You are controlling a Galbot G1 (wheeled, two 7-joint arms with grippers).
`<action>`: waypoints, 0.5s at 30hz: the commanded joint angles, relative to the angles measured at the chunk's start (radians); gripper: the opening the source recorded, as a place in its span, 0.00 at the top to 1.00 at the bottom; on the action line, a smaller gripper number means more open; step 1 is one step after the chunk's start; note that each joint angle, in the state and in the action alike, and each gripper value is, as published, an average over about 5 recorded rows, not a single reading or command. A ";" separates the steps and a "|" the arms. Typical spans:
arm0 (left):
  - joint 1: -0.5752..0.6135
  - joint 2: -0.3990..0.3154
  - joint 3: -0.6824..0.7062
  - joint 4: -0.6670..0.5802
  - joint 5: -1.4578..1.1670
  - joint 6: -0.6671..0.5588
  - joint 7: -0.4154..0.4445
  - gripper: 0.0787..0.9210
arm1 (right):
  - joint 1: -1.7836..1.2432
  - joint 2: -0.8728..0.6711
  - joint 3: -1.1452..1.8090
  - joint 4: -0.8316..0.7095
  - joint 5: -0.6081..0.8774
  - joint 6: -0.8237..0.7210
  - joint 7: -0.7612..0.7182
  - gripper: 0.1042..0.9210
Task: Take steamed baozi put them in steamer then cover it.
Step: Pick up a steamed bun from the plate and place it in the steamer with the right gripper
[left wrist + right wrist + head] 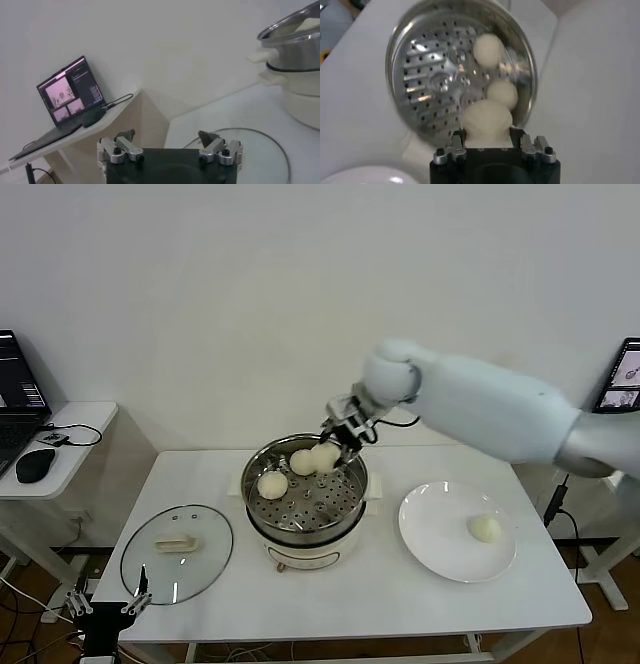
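My right gripper (347, 446) squeezes one baozi (325, 455) over the far side of the steamer (305, 496), two more buns sit inside, a fourth waits on the right plate (440, 534), and my left gripper (108, 606) hangs open near the cover (177, 540).

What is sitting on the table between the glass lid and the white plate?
The steamer sits between the lid and the plate, as the head view shows. The right gripper holds a baozi over it.
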 commanded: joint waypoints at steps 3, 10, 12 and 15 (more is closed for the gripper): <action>0.000 -0.003 0.001 0.007 -0.001 -0.005 -0.003 0.12 | -0.037 0.148 -0.069 -0.048 -0.101 0.200 0.011 0.43; -0.003 -0.003 -0.002 0.016 -0.010 -0.014 -0.012 0.12 | -0.034 0.168 -0.094 -0.045 -0.176 0.290 0.000 0.43; -0.002 -0.004 -0.003 0.019 -0.011 -0.016 -0.013 0.12 | -0.031 0.168 -0.101 -0.040 -0.182 0.308 -0.005 0.43; -0.001 -0.004 -0.003 0.022 -0.012 -0.018 -0.014 0.12 | -0.022 0.168 -0.111 -0.031 -0.184 0.326 -0.015 0.42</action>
